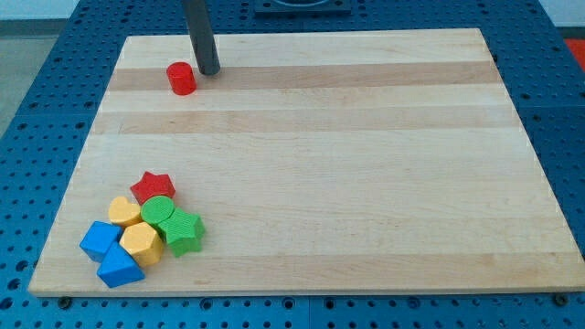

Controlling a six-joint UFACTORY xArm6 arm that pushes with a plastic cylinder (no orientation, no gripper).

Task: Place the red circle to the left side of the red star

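Note:
The red circle, a short red cylinder, sits near the board's top left corner. My tip stands just to its right, very close to it or touching it; the dark rod rises out of the view's top. The red star lies far below, at the view's lower left, at the top of a tight cluster of blocks.
The cluster below the red star holds a yellow block, a green circle, a green star, a yellow hexagon, a blue block and a blue triangle. The wooden board lies on a blue pegboard table.

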